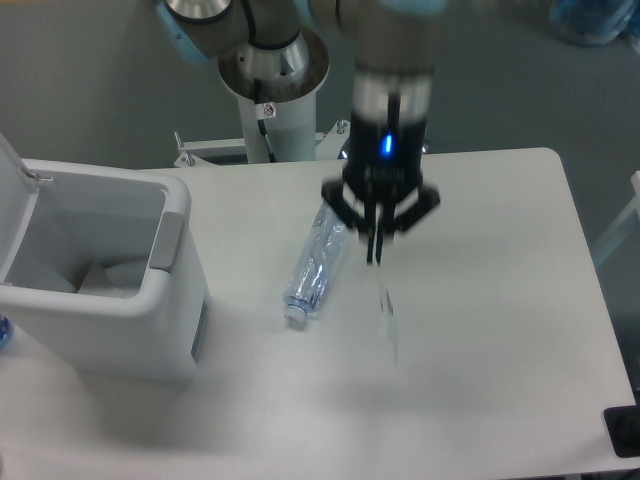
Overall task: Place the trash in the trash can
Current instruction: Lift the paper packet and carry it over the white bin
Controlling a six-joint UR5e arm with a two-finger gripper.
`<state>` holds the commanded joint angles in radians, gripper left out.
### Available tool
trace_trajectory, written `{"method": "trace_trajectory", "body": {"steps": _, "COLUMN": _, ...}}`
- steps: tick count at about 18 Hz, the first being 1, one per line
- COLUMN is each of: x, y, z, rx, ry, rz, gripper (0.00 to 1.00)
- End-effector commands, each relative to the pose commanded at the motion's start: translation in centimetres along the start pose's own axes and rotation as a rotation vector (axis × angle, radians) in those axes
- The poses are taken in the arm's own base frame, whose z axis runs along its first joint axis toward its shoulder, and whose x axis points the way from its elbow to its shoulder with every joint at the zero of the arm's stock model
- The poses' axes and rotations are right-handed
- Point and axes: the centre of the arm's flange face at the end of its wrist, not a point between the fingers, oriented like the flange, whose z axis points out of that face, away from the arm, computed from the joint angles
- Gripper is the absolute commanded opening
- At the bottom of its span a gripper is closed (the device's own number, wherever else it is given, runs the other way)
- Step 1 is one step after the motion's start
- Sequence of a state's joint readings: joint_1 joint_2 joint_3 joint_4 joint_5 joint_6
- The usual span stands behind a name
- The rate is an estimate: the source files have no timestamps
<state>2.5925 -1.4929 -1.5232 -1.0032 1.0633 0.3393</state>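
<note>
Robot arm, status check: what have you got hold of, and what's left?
Gripper shut on white pouch, hanging edge-on above table. Bottle lying on table. Trash can lid open, path looks unobstructed.

A big white tabletop with round corners (pixel 500 400) sits on a grey floor (pixel 90 80). A crinkly blue plastic bag (pixel 595 20) lies far back on that floor.

A white table (pixel 480 400) is being seen against a grey floor (pixel 90 90). A blue object (pixel 592 20) is being cut by the top right edge, and a black object (pixel 624 432) by the lower right edge.
</note>
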Motion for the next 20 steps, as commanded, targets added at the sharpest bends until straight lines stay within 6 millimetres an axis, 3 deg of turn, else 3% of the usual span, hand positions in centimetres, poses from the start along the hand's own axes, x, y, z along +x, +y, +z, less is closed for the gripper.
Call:
{"method": "trace_trajectory", "body": {"steps": 4, "x": 4.6, "y": -1.0, "z": -4.7, "rx": 0.089, "ry": 0.082, "rz": -0.082, "gripper": 0.0}}
{"method": "trace_trajectory", "body": {"steps": 9, "x": 12.4, "y": 0.4, "z": -5.7, "rx": 0.077, "ry": 0.211, "rz": 0.001, "gripper": 0.0}}
{"method": "trace_trajectory", "body": {"steps": 12, "x": 14.6, "y": 1.1, "z": -5.1, "rx": 0.057, "ry": 0.252, "rz": 0.028, "gripper": 0.0}}
{"method": "trace_trajectory", "body": {"steps": 15, "x": 17.6, "y": 3.8, "z": -2.4, "rx": -0.016, "ry": 0.311, "rz": 0.061, "gripper": 0.0}}
{"method": "trace_trajectory", "body": {"steps": 20, "x": 18.8, "y": 7.1, "z": 0.9, "rx": -0.093, "ry": 0.356, "rz": 0.11, "gripper": 0.0}}
